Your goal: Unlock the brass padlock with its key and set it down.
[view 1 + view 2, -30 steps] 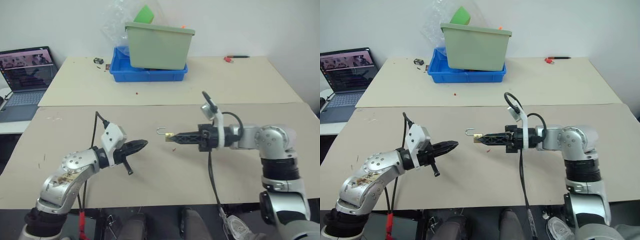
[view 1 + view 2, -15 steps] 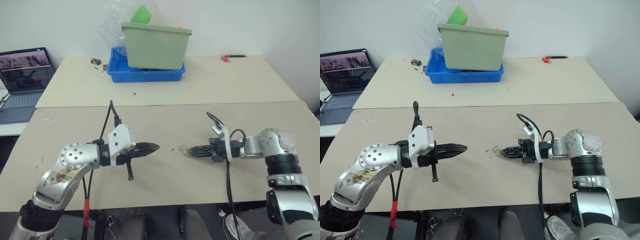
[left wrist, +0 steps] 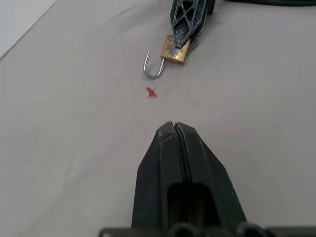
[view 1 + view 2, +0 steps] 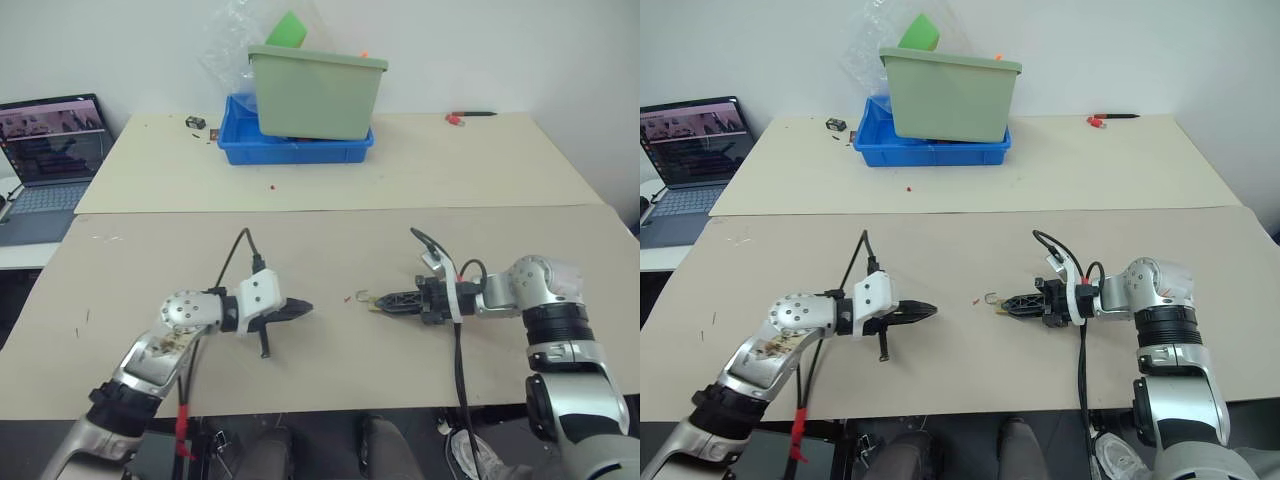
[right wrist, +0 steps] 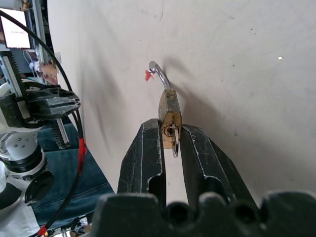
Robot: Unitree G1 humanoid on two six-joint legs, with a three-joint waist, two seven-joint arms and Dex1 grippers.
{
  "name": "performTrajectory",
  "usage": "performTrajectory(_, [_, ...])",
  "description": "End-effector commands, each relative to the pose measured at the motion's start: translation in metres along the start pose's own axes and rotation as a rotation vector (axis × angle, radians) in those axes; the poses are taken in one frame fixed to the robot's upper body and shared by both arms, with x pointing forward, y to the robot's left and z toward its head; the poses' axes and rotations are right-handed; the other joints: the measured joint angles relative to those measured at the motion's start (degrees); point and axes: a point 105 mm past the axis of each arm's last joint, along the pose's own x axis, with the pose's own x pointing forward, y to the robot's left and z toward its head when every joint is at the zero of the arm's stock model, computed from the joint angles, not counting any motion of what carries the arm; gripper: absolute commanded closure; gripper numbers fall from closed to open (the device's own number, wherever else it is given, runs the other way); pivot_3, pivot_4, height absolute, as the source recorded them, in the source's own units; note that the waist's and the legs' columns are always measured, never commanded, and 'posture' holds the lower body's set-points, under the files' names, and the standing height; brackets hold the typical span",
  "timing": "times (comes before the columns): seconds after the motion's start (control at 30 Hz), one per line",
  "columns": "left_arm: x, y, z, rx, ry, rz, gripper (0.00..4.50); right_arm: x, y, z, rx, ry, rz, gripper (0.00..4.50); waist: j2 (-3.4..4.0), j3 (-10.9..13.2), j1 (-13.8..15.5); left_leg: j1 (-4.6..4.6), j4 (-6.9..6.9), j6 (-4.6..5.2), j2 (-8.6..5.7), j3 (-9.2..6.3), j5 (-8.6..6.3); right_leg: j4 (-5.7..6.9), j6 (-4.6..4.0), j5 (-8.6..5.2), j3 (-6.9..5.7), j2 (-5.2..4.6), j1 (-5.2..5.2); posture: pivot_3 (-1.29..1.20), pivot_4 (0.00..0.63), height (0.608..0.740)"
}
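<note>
Starting on the left: the left gripper (image 4: pixel 300 308) has its two black fingers pressed flat together with nothing between them, and it hangs low over the table (image 4: pixel 330 250) with its tips aimed across at the other arm. My guess is it's parked there because its part (working the key) is done, so it just sits clear of the lock. The left forearm lies nearly level, elbow out toward the table's near edge, wrist turned inward.

Between the two grippers there's a tiny red speck (image 3: pixel 151 92) on the table, just beside the shackle's hooked end.

Then the brass padlock (image 5: pixel 169 108). The right gripper (image 5: pixel 170 133) has it pinched by the body, jaws only a sliver apart, with the silvery shackle (image 3: pixel 152 69) swung free and pointing toward the left gripper. So it looks unlocked already. The key (image 5: pixel 175 142) seems to be sitting in the keyhole at the end of the body between the fingers (hard to be sure, it's tiny). The lock is down at the table surface, or right at it; I can't tell if it's actually resting there.

The right arm reaches in from the right, forearm low, gripper tilted slightly down. That reads to me like a set-down pose, with only the release left.
</note>
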Motion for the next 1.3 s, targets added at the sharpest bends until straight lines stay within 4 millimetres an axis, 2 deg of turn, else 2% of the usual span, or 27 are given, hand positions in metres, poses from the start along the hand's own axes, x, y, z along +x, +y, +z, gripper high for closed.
performTrajectory(0.03, [0.009,0.004,0.015,0.044,-0.04,-0.007,4.5,-0.003,-0.002,0.005,-0.009,-0.023,-0.021,3.35,0.0,0.0,0.0,0.0,0.0,0.0,0.0,0.0,0.0,0.01,0.0,0.0,0.01,-0.01,0.0,0.0,0.15,0.74])
performTrajectory(0.07, [0.011,0.004,0.015,0.047,-0.038,-0.009,4.5,-0.004,-0.003,0.005,-0.007,-0.025,-0.024,3.15,0.0,0.0,0.0,0.0,0.0,0.01,-0.01,0.0,0.0,0.01,0.0,0.0,0.01,-0.01,0.0,0.0,0.15,0.74])
performTrajectory(0.2, [0.015,0.005,0.013,0.043,-0.033,-0.01,4.5,-0.007,-0.001,0.008,-0.007,-0.045,-0.014,1.72,0.01,0.0,-0.1,-0.01,-0.01,0.01,0.0,0.01,-0.01,0.07,0.0,0.0,0.01,0.0,-0.03,0.0,0.15,0.74])
performTrajectory(0.37, [0.017,0.005,0.016,0.035,-0.043,-0.011,4.5,-0.012,-0.014,0.011,-0.052,-0.066,-0.115,0.07,0.0,0.0,0.0,0.11,0.08,0.02,0.0,0.0,-0.01,0.05,0.02,0.01,0.01,-0.01,0.16,0.0,0.15,0.74])
performTrajectory(0.5, [0.016,0.006,0.017,0.029,-0.046,-0.005,4.5,-0.029,-0.021,0.022,-0.194,-0.116,-0.235,0.07,0.01,0.0,0.1,0.85,0.04,0.12,0.06,-0.05,-0.08,-0.15,0.12,-0.06,-0.07,0.01,1.05,0.0,0.15,0.74])
performTrajectory(0.57, [0.017,0.007,0.019,0.017,-0.057,0.004,4.5,-0.042,-0.022,0.033,-0.272,-0.17,-0.309,0.07,0.01,0.0,0.2,0.87,0.06,0.14,0.04,-0.07,-0.09,-0.24,0.59,-0.35,-0.09,0.0,1.14,0.0,0.15,0.74])
performTrajectory(0.73, [0.018,0.007,0.021,0.007,-0.065,0.002,4.5,-0.069,-0.036,0.03,-0.404,-0.184,-0.483,0.07,0.01,0.0,0.5,0.75,0.04,0.24,-0.03,-0.08,-0.15,-0.37,0.27,-0.12,-0.07,-0.03,1.01,0.0,0.15,0.74])
performTrajectory(0.83, [0.02,0.008,0.02,0.003,-0.061,0.004,4.5,-0.081,-0.024,0.031,-0.516,-0.233,-0.491,0.07,0.01,0.0,0.7,0.71,-0.01,0.28,-0.04,-0.09,-0.18,-0.46,0.27,-0.13,-0.08,-0.07,0.99,0.0,0.15,0.74])
performTrajectory(0.87, [0.02,0.008,0.02,0.0,-0.063,0.003,4.5,-0.083,-0.02,0.031,-0.587,-0.241,-0.496,0.07,0.01,0.0,0.9,0.68,-0.01,0.31,-0.06,-0.09,-0.2,-0.48,0.28,-0.13,-0.08,-0.08,0.99,0.0,0.15,0.74])
performTrajectory(0.9, [0.021,0.009,0.02,-0.01,-0.065,0.004,4.5,-0.081,-0.006,0.023,-0.78,-0.238,-0.442,0.07,0.01,0.0,1.0,0.65,-0.01,0.33,-0.06,-0.09,-0.22,-0.5,0.3,-0.14,-0.1,-0.09,0.96,0.0,0.15,0.74])
performTrajectory(0.97, [0.023,0.011,0.02,-0.019,-0.064,0.003,4.5,-0.074,0.019,-0.003,-1.023,-0.191,-0.309,0.07,0.04,0.0,1.6,0.52,-0.01,0.34,-0.1,-0.15,-0.22,-0.52,0.39,-0.2,-0.15,-0.12,0.91,0.0,0.15,0.74])
performTrajectory(1.0, [0.023,0.012,0.02,-0.021,-0.062,0.003,4.5,-0.071,0.026,-0.014,-1.079,-0.174,-0.255,0.07,0.06,0.0,1.4,0.51,-0.01,0.36,-0.08,-0.17,-0.23,-0.5,0.44,-0.24,-0.18,-0.1,0.92,0.0,0.15,0.74])
performTrajectory(1.13, [0.026,0.012,0.02,-0.028,-0.063,-0.011,4.5,-0.066,0.038,-0.018,-1.147,-0.226,-0.209,0.07,0.05,0.0,0.1,0.57,0.0,0.39,-0.07,-0.02,-0.27,-0.51,0.47,-0.24,0.04,-0.08,0.89,0.0,0.15,0.74])
performTrajectory(1.3, [0.029,0.009,0.02,-0.022,-0.069,-0.029,4.5,-0.067,0.029,-0.013,-1.13,-0.223,-0.237,0.07,0.03,0.0,0.2,0.74,0.03,0.33,-0.04,-0.01,-0.23,-0.5,0.75,-0.42,0.06,-0.05,1.05,0.0,0.15,0.74])
